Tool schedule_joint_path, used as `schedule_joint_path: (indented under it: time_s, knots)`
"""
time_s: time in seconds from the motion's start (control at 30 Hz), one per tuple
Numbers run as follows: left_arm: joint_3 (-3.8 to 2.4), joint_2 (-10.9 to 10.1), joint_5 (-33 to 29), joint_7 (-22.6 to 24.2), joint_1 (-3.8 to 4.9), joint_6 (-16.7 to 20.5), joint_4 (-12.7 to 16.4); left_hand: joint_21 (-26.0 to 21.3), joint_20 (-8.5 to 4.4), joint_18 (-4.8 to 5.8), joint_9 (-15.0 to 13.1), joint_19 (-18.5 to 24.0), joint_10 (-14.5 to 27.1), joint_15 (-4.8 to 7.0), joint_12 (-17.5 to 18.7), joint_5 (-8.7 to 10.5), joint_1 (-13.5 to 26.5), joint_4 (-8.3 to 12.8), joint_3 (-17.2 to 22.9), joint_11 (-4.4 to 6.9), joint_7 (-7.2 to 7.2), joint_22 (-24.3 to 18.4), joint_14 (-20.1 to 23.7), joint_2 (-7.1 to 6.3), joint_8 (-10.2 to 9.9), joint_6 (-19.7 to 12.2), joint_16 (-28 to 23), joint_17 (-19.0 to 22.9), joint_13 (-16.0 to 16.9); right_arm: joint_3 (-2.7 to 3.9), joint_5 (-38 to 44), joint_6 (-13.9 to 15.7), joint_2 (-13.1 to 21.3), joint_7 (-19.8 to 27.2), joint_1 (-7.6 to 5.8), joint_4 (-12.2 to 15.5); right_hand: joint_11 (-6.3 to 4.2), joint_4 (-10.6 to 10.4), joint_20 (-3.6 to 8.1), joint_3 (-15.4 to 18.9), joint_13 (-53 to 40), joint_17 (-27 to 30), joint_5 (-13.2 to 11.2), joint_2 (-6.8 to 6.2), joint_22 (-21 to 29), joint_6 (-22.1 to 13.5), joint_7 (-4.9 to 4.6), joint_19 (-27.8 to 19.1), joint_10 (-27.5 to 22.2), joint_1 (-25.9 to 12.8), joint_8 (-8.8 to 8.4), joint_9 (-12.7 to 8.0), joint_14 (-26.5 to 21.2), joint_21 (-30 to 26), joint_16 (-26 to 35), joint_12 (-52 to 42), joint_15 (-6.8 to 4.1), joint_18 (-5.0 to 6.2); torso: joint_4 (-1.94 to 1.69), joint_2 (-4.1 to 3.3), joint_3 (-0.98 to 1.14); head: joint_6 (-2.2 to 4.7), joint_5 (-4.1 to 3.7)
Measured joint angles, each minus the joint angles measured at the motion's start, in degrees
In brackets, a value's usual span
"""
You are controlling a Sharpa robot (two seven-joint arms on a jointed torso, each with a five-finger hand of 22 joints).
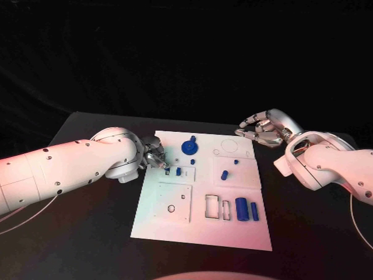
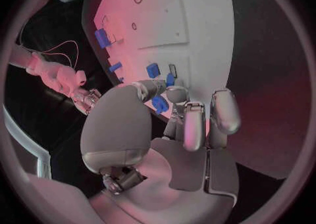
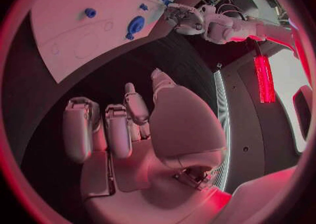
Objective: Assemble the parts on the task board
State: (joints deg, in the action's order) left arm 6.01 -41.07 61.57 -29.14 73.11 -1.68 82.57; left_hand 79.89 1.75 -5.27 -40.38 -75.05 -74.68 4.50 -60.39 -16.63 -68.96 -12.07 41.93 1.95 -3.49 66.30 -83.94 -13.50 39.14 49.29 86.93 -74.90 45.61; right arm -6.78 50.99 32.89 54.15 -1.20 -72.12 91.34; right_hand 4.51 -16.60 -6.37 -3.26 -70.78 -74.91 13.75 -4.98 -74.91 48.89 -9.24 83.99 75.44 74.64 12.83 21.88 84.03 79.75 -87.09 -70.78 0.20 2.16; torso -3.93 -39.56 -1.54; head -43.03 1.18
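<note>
Left hand (image 1: 153, 153) sits at the left edge of the white board (image 1: 174, 224), with its fingertips a little above the board. In the left wrist view its fingers (image 2: 191, 121) curl in close beside a small blue block (image 2: 160, 104), and it looks like they pinch it, but the view is too crowded to be sure. Just beside that hand, two more little blue pieces (image 1: 177, 171) stand on the board.

Right hand (image 1: 264, 129) hangs near the far right corner of the board. Its fingers are curled in and hold nothing, and it does not touch the board.

On the board, a round blue part (image 1: 189, 146) lies near the far edge. A small blue peg (image 1: 224, 174) lies in the middle. Two blue rods (image 1: 246, 210) lie side by side near the right edge, next to an empty slot. All of it rests on a black table (image 1: 85, 245).
</note>
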Motion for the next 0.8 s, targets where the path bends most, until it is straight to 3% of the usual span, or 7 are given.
schedule_joint_path:
  time_s: [0.37,0.43,0.47,0.8]
  knots:
    - [0.01,0.34,0.86,-0.14,-0.11,-1.36,-0.29,0.0,0.0,0.0,0.0,0.0,0.01,0.0,-0.16,0.0,0.1,0.0,0.0,-0.01,0.01,-0.01,0.0,-0.1,0.02,0.01,0.22,0.0,0.01,0.0,0.0,0.0,0.0,0.02,0.0,0.0,0.0,0.0,0.0,0.0,0.0,0.0,0.43,0.0,0.01,0.0,0.0,0.0,0.0,0.0,0.0,0.0,0.0,0.0,0.0,0.0,0.0,0.0,-0.01,0.03,-0.01,-0.08,0.01]
    - [0.01,0.34,0.95,-0.15,-0.11,-1.73,-0.26,0.0,0.0,0.0,0.0,0.0,0.01,0.0,-0.21,0.0,0.38,0.08,0.08,-0.01,0.01,-0.01,0.0,-0.38,1.04,0.02,0.22,0.0,0.08,0.0,0.0,0.0,0.0,0.02,0.0,0.0,0.0,0.0,0.0,0.0,0.0,0.0,0.43,0.0,0.01,0.0,0.0,0.0,0.0,0.0,0.0,0.0,0.0,0.0,0.0,0.0,0.0,0.0,-0.01,0.03,-0.01,-0.1,-0.03]
    - [0.01,0.34,0.98,-0.16,-0.11,-1.91,-0.24,0.0,0.0,0.0,0.0,0.0,0.01,0.0,-0.21,0.08,0.38,1.95,1.95,-0.01,0.02,-0.01,0.0,-0.38,1.04,0.02,0.22,0.0,0.07,0.0,0.0,0.0,0.01,0.02,0.0,0.0,0.0,0.0,0.0,0.0,0.0,0.0,0.43,0.0,0.01,0.0,0.0,0.0,0.0,0.0,0.0,0.0,0.0,0.0,0.0,0.0,0.0,0.0,-0.01,0.03,-0.01,-0.12,-0.04]
    - [-0.03,0.23,1.29,-0.29,-0.07,-3.63,-0.01,0.0,0.0,0.0,0.0,0.0,0.02,0.21,-0.19,0.16,0.38,1.96,1.96,-0.02,0.02,0.08,-0.21,-0.38,1.04,0.01,0.22,0.0,-0.17,0.0,0.0,0.0,0.03,0.02,0.0,-0.02,0.0,0.0,0.0,0.0,0.0,0.01,0.43,0.0,-0.04,0.0,0.0,0.0,0.0,0.0,0.0,0.0,0.0,0.0,0.0,0.0,0.0,0.0,-0.01,0.01,-0.03,-0.25,0.01]
